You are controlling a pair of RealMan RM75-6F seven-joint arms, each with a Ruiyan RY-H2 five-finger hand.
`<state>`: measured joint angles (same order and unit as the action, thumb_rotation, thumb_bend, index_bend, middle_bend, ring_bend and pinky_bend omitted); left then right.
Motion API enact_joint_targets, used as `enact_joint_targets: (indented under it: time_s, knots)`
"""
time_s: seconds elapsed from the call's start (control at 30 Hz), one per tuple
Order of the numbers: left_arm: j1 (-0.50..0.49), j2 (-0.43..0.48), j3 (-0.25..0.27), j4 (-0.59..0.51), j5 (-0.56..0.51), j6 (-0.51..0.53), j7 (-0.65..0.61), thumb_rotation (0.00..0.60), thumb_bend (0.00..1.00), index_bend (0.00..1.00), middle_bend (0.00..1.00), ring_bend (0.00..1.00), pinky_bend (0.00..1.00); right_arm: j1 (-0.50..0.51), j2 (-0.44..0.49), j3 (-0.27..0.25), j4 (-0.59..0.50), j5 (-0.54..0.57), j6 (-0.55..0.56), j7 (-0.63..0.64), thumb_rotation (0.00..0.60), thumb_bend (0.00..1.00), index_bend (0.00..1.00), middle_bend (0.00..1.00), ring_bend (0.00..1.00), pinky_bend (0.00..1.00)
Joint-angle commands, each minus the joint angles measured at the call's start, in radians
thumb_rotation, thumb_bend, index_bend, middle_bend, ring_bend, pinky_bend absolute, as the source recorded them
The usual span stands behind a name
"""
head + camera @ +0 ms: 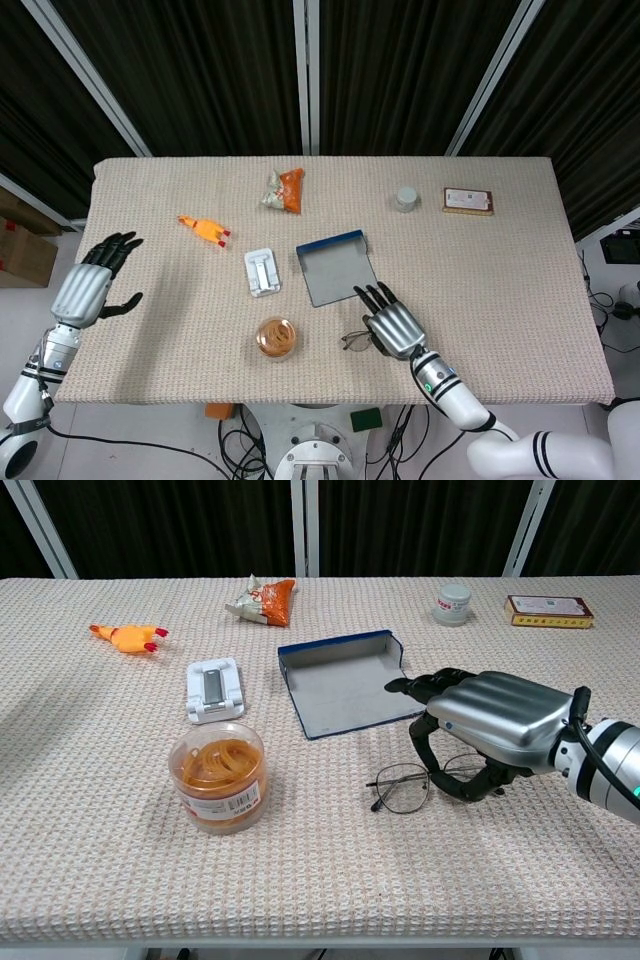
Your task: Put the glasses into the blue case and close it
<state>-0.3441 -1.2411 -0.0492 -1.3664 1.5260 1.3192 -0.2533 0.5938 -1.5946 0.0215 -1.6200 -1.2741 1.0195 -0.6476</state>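
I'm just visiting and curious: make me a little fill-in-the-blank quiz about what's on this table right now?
1. The blue case lies ____, with nothing inside it.
2. The robot's ____ hand is over the glasses.
3. The round clear tub holds ____-coloured rings.
4. The rubber chicken toy lies near the table's ____ side in the chest view.

Missing words: open; right; orange; left

Blue-rimmed grey case (345,684), beige woven table (100,780).

Glasses (420,784) lie in front of case (345,685), jar (217,777) to left.
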Motion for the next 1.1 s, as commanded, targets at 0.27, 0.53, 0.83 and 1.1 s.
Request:
enact_joint_targets:
  time_s: [0.27, 0.53, 0.83, 1.1]
  knots:
    - [0.007, 0.014, 0.000, -0.005, -0.003, 0.006, 0.010, 0.600, 0.24, 0.11, 0.07, 0.03, 0.15, 0.109, 0.017, 0.118, 0.053, 0.020, -0.067, 0.004, 0.600, 0.48, 0.67, 0.01, 0.00, 0.00]
    - [0.013, 0.026, -0.006, -0.013, -0.014, 0.006, 0.006, 0.600, 0.24, 0.11, 0.07, 0.03, 0.15, 0.230, -0.055, 0.198, 0.194, 0.101, -0.163, -0.010, 0.600, 0.48, 0.68, 0.00, 0.00, 0.00]
    - [0.014, 0.035, -0.007, -0.011, -0.012, 0.008, 0.007, 0.600, 0.24, 0.11, 0.07, 0.03, 0.15, 0.331, -0.147, 0.225, 0.390, 0.192, -0.252, 0.005, 0.600, 0.48, 0.68, 0.00, 0.00, 0.00]
    - [0.010, 0.033, -0.012, -0.002, -0.018, -0.001, 0.010, 0.600, 0.24, 0.11, 0.07, 0.03, 0.15, 0.385, -0.235, 0.235, 0.530, 0.188, -0.258, 0.060, 0.600, 0.48, 0.68, 0.00, 0.00, 0.00]
